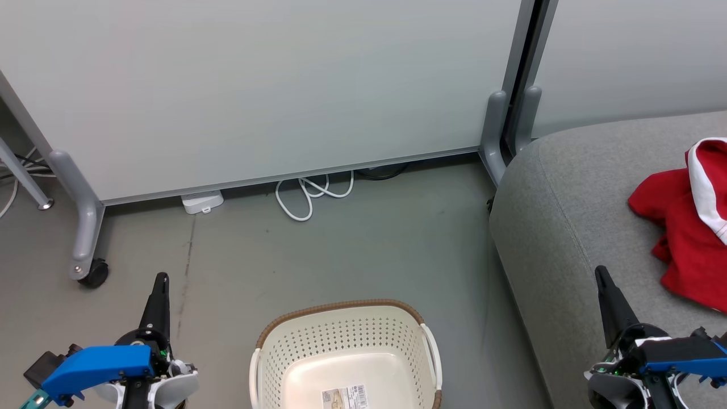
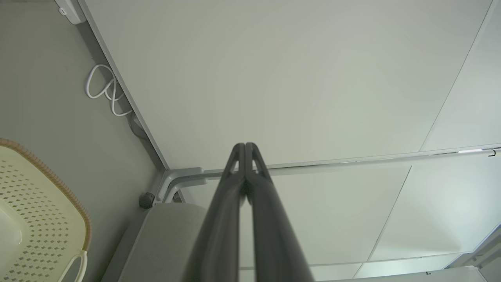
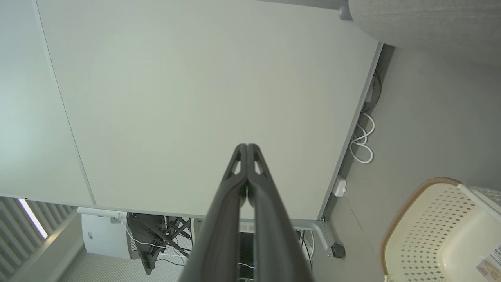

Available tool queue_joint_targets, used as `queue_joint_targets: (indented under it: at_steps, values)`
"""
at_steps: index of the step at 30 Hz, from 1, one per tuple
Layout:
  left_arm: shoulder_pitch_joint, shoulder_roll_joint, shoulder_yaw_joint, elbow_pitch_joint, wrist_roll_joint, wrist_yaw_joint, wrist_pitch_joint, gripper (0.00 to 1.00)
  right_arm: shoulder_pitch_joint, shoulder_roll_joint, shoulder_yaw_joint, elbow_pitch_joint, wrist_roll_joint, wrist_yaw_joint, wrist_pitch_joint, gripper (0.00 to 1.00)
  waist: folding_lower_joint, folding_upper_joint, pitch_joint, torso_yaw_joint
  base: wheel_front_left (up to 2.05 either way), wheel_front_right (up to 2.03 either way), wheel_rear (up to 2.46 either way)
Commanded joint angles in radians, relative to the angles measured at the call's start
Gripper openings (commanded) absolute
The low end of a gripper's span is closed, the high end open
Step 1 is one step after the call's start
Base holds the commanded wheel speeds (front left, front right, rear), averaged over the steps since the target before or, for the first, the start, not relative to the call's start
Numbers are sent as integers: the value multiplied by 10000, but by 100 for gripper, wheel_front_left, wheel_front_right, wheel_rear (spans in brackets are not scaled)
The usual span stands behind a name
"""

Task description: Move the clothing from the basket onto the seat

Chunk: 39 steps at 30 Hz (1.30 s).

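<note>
Red clothing with a white stripe lies crumpled on the grey seat at the right. On the floor at bottom centre stands the cream basket with a brown rim; its inside holds just a label sticker. The basket edge also shows in the left wrist view and the right wrist view. My left gripper is shut and empty, to the left of the basket. Over the seat's front edge, my right gripper is shut and empty, left of the clothing. Fingertips meet in both wrist views.
A pale partition panel on grey legs with a caster stands behind the floor area. A coiled white cable and a small white box lie at its base. Grey floor lies between basket and partition.
</note>
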State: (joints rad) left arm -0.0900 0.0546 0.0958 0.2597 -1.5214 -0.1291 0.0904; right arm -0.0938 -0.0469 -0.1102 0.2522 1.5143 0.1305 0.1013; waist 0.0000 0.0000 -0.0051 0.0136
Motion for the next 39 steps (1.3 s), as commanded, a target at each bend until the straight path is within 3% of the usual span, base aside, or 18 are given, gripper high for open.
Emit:
queue_joint_targets:
  at_steps: [1,14,39]
  values:
    - [-184,-14,88,-74,-185,-25,69,0,-142,-56,-33,-65,212,4,44,0,0,0,10,-15,0,0,0]
    - [-253,-55,226,-180,-948,-28,286,0,-219,-59,-55,-99,1035,4,148,0,0,0,82,-136,0,0,0]
    - [-238,-52,216,-177,-922,-28,276,0,-199,-57,-50,-94,998,4,145,0,0,0,82,-136,0,0,0]
